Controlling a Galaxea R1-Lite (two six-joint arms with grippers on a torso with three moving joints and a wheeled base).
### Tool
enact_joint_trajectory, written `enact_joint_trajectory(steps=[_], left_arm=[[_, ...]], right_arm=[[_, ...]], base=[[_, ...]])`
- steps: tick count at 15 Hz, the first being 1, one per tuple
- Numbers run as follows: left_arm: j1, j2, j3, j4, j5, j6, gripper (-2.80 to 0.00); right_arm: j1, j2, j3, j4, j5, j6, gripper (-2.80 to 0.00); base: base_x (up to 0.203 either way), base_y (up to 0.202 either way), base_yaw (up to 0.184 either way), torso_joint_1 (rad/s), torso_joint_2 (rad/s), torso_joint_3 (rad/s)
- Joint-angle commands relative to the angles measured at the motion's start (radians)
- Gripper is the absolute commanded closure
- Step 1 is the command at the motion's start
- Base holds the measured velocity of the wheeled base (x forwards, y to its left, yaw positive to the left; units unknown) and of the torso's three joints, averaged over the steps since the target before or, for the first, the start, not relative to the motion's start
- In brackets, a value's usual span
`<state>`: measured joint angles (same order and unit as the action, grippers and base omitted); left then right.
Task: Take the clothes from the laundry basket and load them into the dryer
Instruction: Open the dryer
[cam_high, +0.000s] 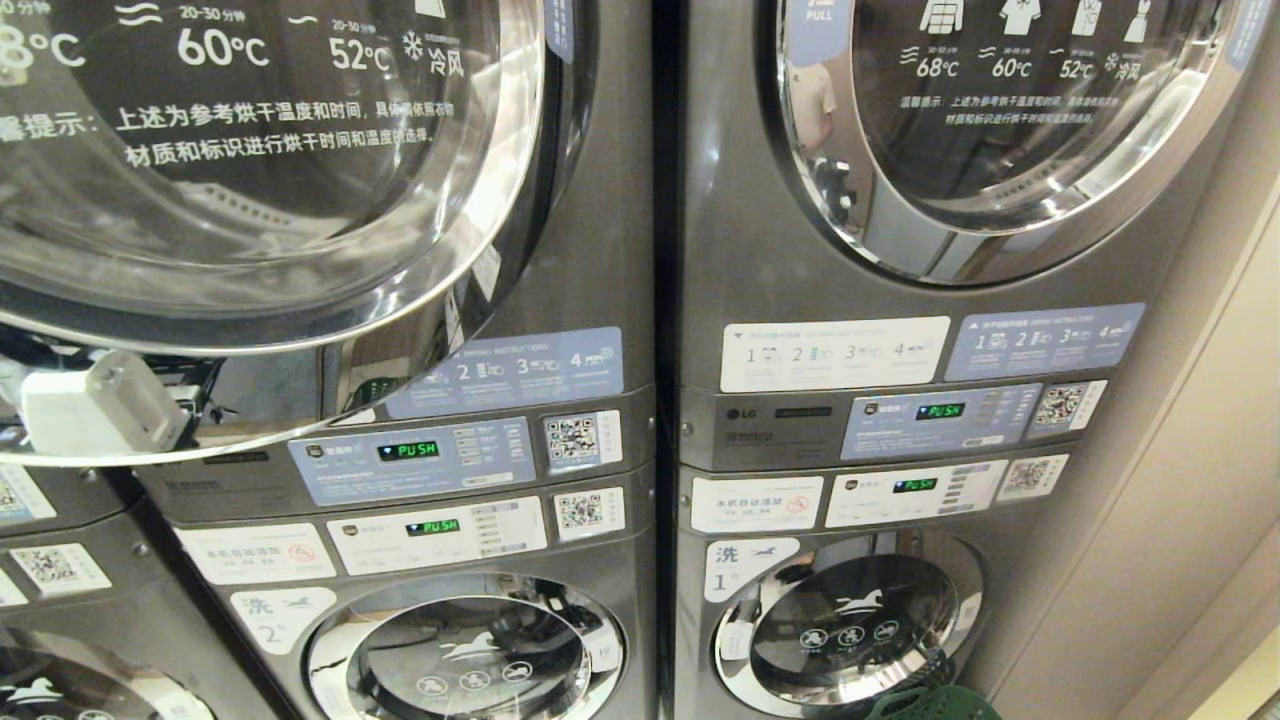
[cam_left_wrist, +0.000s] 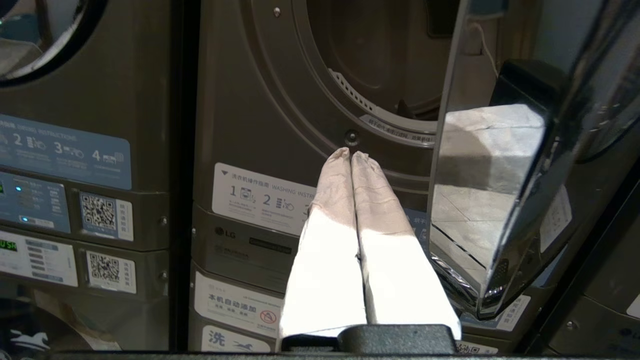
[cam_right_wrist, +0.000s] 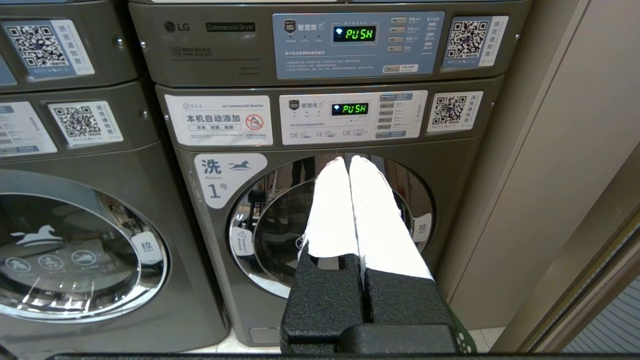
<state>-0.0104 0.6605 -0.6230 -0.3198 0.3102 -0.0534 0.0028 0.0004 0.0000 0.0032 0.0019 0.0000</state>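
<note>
The left gripper (cam_left_wrist: 351, 153) is seen with its white-wrapped fingers pressed together and empty, pointed at the rim of the open dryer drum (cam_left_wrist: 380, 60); the swung-out dryer door (cam_left_wrist: 505, 200) stands just beside it. The right gripper (cam_right_wrist: 348, 159) is likewise closed on nothing, facing the lower washer door (cam_right_wrist: 330, 225). No clothes are seen. A green edge at the floor (cam_high: 930, 703) is possibly the laundry basket. Clothes would be expected to be soft, light and limp, best pinched at a bunched fold.
</note>
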Motion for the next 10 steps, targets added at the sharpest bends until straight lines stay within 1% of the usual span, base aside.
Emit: enact_joint_trajectory(steps=[1, 3, 4, 6, 8, 10], left_arm=[[0.000, 0.038, 0.000, -0.002, 0.000, -0.010, 0.00], [-0.002, 0.053, -0.002, -0.005, -0.013, -0.016, 0.00], [-0.006, 0.054, -0.003, -0.014, -0.041, -0.016, 0.00], [-0.006, 0.052, -0.002, -0.029, -0.130, -0.012, 0.00], [-0.006, 0.038, -0.003, -0.031, -0.192, -0.001, 0.00], [-0.007, -0.003, 0.000, -0.030, -0.266, 0.034, 0.00]], right_arm=[[0.000, -0.002, 0.000, 0.000, 0.000, 0.000, 0.00], [0.000, -0.002, 0.000, 0.000, 0.001, 0.000, 0.00], [0.000, -0.002, 0.000, 0.000, 0.000, 0.000, 0.00], [0.000, -0.002, 0.000, 0.001, 0.001, 0.000, 0.00], [0.000, -0.002, 0.000, 0.000, 0.001, 0.000, 0.00], [0.000, -0.002, 0.000, 0.000, 0.000, 0.000, 0.00]], base=[[0.000, 0.000, 0.000, 0.000, 0.00, 0.000], [0.000, 0.000, 0.000, 0.000, 0.00, 0.000], [0.000, 0.000, 0.000, 0.000, 0.00, 0.000], [0.000, 0.000, 0.000, 0.000, 0.00, 0.000], [0.000, 0.000, 0.000, 0.000, 0.00, 0.000], [0.000, 0.000, 0.000, 0.000, 0.00, 0.000]])
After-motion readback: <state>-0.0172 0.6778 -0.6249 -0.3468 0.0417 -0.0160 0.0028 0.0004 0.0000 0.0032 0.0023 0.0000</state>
